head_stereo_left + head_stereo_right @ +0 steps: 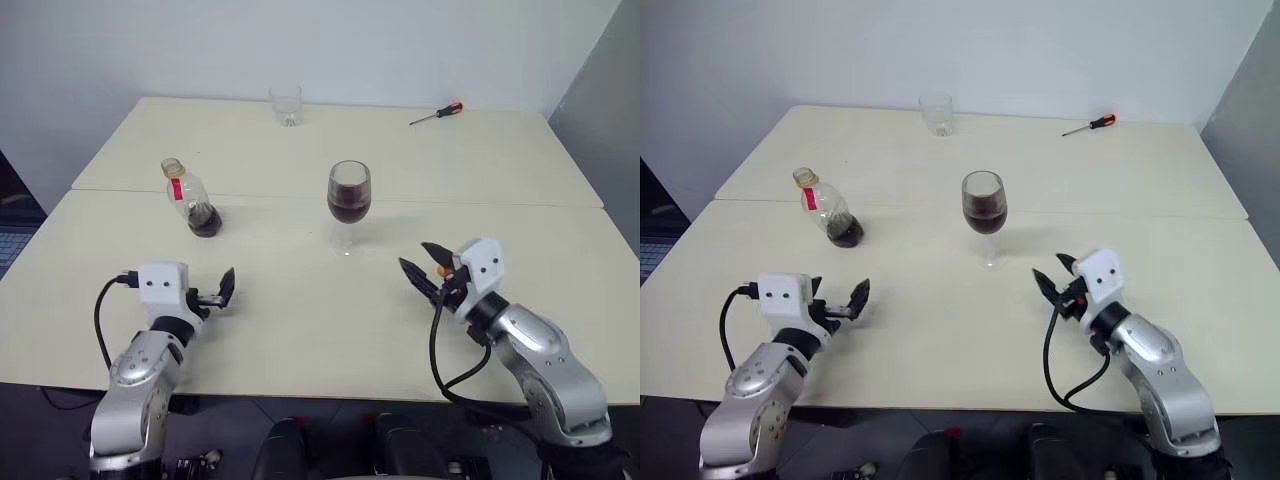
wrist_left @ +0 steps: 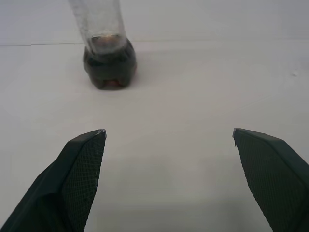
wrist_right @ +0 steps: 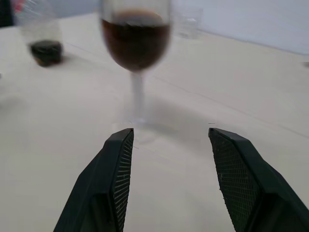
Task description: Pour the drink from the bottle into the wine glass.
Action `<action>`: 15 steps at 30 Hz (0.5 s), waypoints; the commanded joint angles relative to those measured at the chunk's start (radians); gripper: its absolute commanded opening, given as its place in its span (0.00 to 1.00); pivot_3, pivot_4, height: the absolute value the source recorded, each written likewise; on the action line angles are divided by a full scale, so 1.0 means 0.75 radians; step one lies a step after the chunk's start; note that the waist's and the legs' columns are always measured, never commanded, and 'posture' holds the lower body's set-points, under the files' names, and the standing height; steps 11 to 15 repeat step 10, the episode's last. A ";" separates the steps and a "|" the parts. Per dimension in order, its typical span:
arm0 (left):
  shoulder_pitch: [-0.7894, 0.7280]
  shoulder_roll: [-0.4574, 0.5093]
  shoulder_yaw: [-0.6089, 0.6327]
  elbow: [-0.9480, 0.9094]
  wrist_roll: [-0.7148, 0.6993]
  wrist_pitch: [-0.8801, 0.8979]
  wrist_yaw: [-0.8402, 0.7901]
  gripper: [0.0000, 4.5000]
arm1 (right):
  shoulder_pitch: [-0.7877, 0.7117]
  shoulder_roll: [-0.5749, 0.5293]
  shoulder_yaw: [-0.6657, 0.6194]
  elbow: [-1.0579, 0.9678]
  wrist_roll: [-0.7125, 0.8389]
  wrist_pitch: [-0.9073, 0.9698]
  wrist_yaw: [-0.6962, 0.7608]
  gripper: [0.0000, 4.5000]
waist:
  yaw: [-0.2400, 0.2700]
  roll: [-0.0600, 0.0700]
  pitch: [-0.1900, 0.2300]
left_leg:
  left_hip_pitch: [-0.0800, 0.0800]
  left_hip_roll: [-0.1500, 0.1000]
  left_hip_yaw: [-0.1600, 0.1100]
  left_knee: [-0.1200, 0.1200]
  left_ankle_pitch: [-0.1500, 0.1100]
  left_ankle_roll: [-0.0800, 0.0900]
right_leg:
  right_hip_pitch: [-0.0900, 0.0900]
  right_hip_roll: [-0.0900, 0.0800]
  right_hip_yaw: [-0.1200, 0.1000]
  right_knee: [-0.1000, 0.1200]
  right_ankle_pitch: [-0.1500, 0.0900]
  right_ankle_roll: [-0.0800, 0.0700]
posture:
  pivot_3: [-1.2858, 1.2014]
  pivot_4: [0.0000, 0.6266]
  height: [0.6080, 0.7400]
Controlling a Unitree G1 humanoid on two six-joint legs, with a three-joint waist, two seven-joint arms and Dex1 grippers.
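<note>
Bench (image 1: 300, 330): two pale cream tops set edge to edge, the seam running left to right behind the wine glass and the bottle.

Wine glass (image 1: 349, 203): upright near the middle of the bench, on the near top just in front of the seam; the bowl is roughly half full of the drink (image 1: 349, 209), a dark brown-red liquid; stem and round foot are clear.

Bottle (image 1: 191, 200): left of the wine glass and well apart from it, standing on its base and leaning, neck toward the far left; red label band on the neck, yellowish top; a small dark remnant of liquid sits in the rounded base.

Left tool (image 1: 222, 293): near-left part of the bench, nearer than the bottle and apart from it; fingers spread wide with nothing between them; in the left wrist view the bottle's base stands beyond the gap.

Right tool (image 1: 425, 267): near-right part of the bench, nearer than and to the right of the wine glass, pointing toward it; fingers apart and empty; in the right wrist view the stem and foot stand just beyond the fingertips, not touching.

Tumbler (image 1: 286, 105): short, clear, at the far edge of the far top, behind the wine glass.

Screwdriver (image 1: 437, 113): red and black handle, lying at the far right of the far top.
</note>
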 commanded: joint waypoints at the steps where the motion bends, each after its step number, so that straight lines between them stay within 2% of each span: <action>1: 0.029 -0.033 -0.051 -0.110 0.041 0.022 0.044 1.00 | 0.080 0.088 -0.134 0.036 -0.045 0.005 -0.182 0.59 | 0.000 0.001 0.000 | 0.000 0.000 0.001 0.000 0.000 0.000 | 0.000 0.000 0.001 0.000 0.000 0.000 | 0.52 0.24 1.00; 6: 0.083 -0.098 -0.098 -0.129 0.055 0.015 0.061 1.00 | 0.130 0.194 -0.252 0.091 -0.090 -0.007 -0.346 0.59 | -0.002 0.001 -0.001 | 0.001 -0.001 0.004 0.000 0.000 -0.001 | 0.000 0.002 0.004 0.000 0.000 0.000 | 0.52 0.24 1.00; 15: 0.110 -0.093 -0.142 -0.115 0.087 0.000 0.039 1.00 | 0.167 0.241 -0.221 0.070 -0.130 -0.037 -0.382 0.59 | -0.004 0.001 -0.001 | 0.002 -0.001 0.004 -0.001 -0.001 -0.001 | 0.000 0.005 0.003 0.000 -0.001 -0.001 | 0.52 0.24 1.00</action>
